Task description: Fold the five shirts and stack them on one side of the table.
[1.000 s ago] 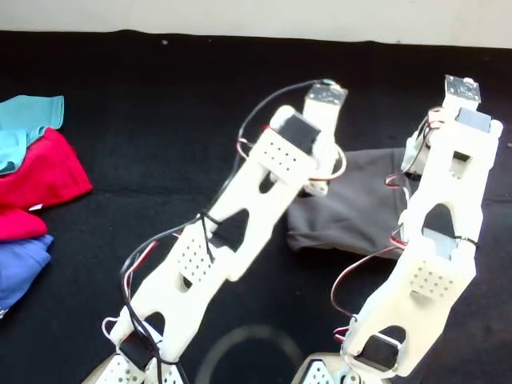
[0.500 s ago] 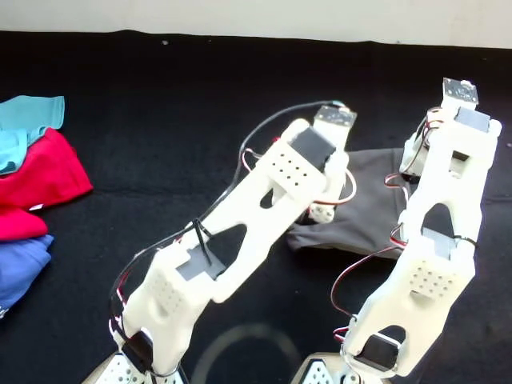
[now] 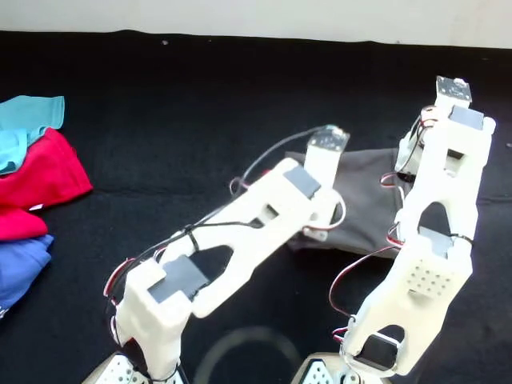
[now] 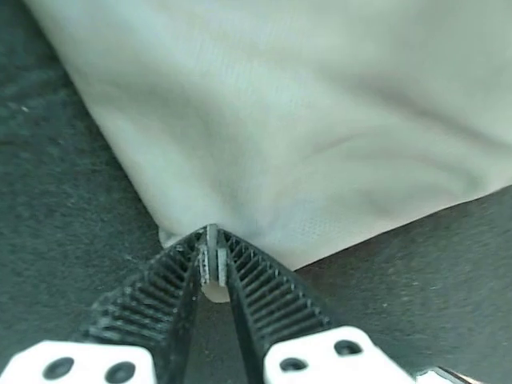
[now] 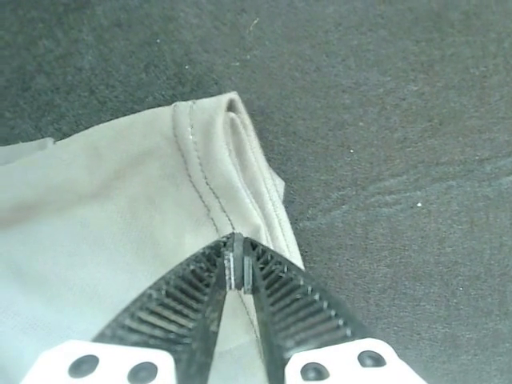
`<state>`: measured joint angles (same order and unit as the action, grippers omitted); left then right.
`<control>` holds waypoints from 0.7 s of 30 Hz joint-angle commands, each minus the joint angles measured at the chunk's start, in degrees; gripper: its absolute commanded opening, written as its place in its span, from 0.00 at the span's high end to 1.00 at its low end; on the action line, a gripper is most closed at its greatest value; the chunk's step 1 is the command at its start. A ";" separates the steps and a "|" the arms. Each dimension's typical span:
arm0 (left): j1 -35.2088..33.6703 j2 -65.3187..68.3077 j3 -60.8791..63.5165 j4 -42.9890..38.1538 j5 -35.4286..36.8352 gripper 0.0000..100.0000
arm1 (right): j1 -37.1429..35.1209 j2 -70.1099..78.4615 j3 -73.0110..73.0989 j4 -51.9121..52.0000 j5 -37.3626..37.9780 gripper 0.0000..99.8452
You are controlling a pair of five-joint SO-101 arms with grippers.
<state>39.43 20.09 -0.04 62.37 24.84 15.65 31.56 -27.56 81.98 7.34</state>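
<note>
Black table spreads across the high view, and two white arms rise from the bottom edge: the left arm slants toward the centre and the right arm stands at the right. Right of centre lies the gray shirt, while a red shirt, a teal shirt and a blue shirt are bunched at the left edge, well apart from it. The left gripper has its claw pressed together, over the gray shirt's edge at its left end, and the right gripper is shut over the stitched hem at its right end.

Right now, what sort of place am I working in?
Probably a test bench for folding laundry: a black-covered table, a grey shirt laid out on it, coloured shirts piled at one side.
</note>
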 commanded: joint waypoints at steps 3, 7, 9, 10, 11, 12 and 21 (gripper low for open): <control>0.66 -4.35 6.11 -1.93 -0.09 0.99 | -1.45 1.10 -2.51 -2.95 -0.44 0.99; -1.27 -4.35 7.60 -2.02 -0.09 0.99 | -1.10 6.11 -3.47 -3.12 -0.44 0.99; -1.80 -4.35 7.25 -2.29 -0.09 0.99 | -0.75 8.57 -4.62 -3.12 -0.44 0.99; -1.89 -4.35 6.64 -2.37 -0.09 0.99 | -0.48 9.63 -5.67 -3.12 -0.53 0.99; -1.89 -4.35 6.11 -2.29 -0.09 0.99 | -0.22 10.59 -7.34 -3.21 -0.62 0.99; -1.63 -4.35 5.49 -2.20 -0.09 0.99 | -0.13 11.65 -9.45 -3.21 -0.53 0.99; -1.45 -8.22 -2.59 3.43 -0.09 0.99 | 2.07 15.78 -24.04 3.74 -0.70 0.99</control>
<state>38.29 17.27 1.27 63.16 24.84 16.79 48.00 -46.73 82.24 7.34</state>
